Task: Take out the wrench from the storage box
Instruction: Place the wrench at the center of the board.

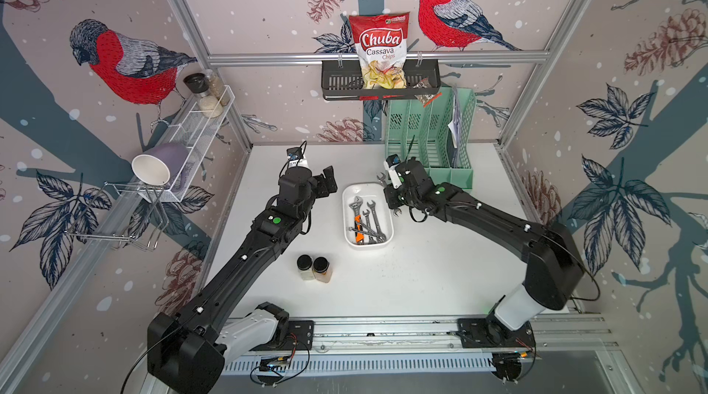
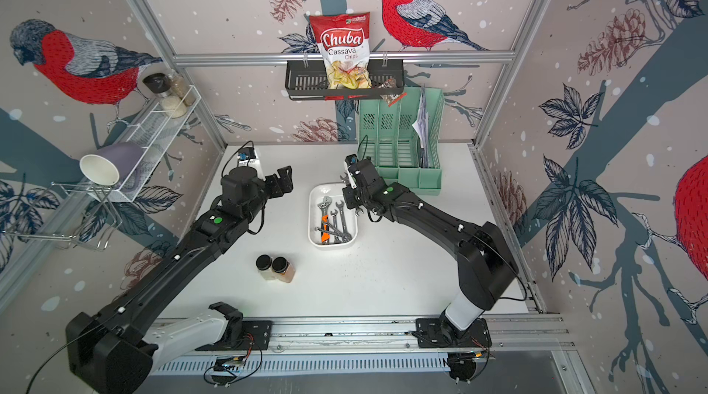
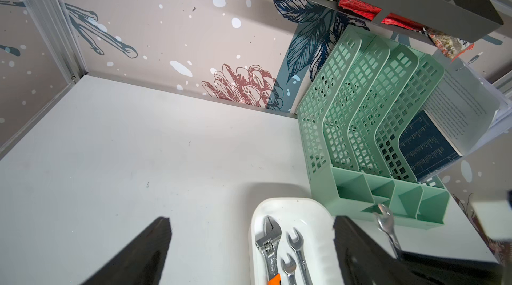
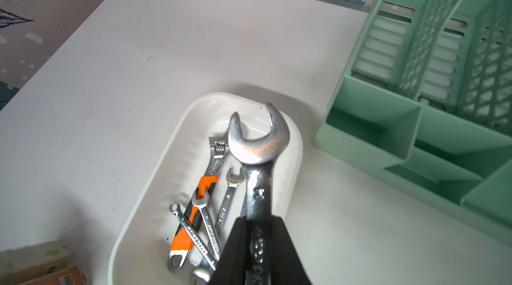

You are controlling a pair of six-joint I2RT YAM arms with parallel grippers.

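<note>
The white table (image 1: 440, 277) takes up the lower middle of both top views, with the left arm (image 1: 245, 254) and right arm (image 1: 498, 223) reaching over it from the rail at the near edge. At the back stands a green file rack (image 1: 429, 135), and above it a black basket (image 1: 344, 80) hangs on the wall rail with a chip bag (image 1: 379, 47) standing in it.

The storage box (image 1: 364, 190) lies flat in the middle of the table, just in front of the file rack and between the two arms. Two jars (image 1: 314, 267) stand side by side near the left arm, well apart from the box.

The left gripper (image 1: 325, 182) hangs beside the far left end of the box with its jaws wide apart and nothing between them. The right gripper (image 4: 259, 222) is clamped on the shank of a wrench (image 4: 259, 142), which is lifted clear of the box and held over its far right corner, close to the file rack, open head pointing away from the arm.

An adjustable spanner (image 1: 357, 216) with an orange grip and several small spanners (image 1: 372, 219) lie crossed in the box
</note>
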